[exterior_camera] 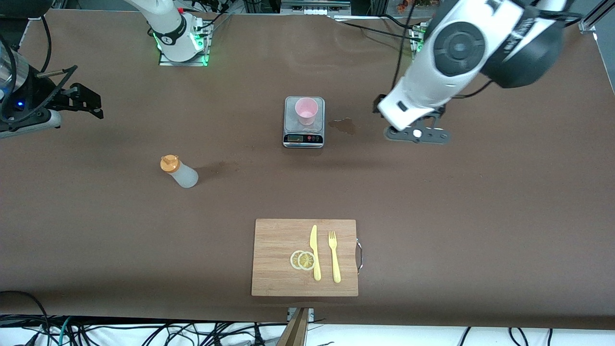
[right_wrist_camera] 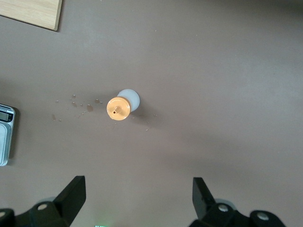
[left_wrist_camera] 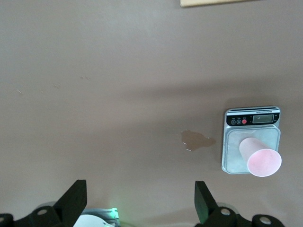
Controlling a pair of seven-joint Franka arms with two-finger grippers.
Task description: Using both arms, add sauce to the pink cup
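right gripper [exterior_camera: 84, 103]: hung up over the right arm's end of the tabletop [exterior_camera: 480, 202], fingers spread wide with nothing between them. Basically parked.
sauce [exterior_camera: 178, 172]: sat upright on the tabletop toward the right arm's end, nearer the front camera than the scale, orange cap on. Nobody was touching it, so not picked up yet.
stains: a few little drips [right_wrist_camera: 78, 105] lay just beside the bottle, and a bigger dried-looking splotch [exterior_camera: 343, 126] next to the scale.
pink cup [exterior_camera: 306, 111]: stood on the small scale [exterior_camera: 303, 137] mid-table, looked empty as far as I could tell.
cutting board [exterior_camera: 305, 257]: closest to the front camera, with two lemon slices [exterior_camera: 302, 260], a yellow knife [exterior_camera: 314, 252] and fork [exterior_camera: 334, 256]. Not part of the job, I'd guess.
left gripper [exterior_camera: 417, 133]: hovered over the tabletop beside the scale, fingers wide apart, holding nothing.
progress: pretty much zero, I'd say. Grabbing the bottle, steadying the cup and squeezing were all left.
writing: scale had a display and buttons, but I couldn't read anything. No brand on the bottle either.
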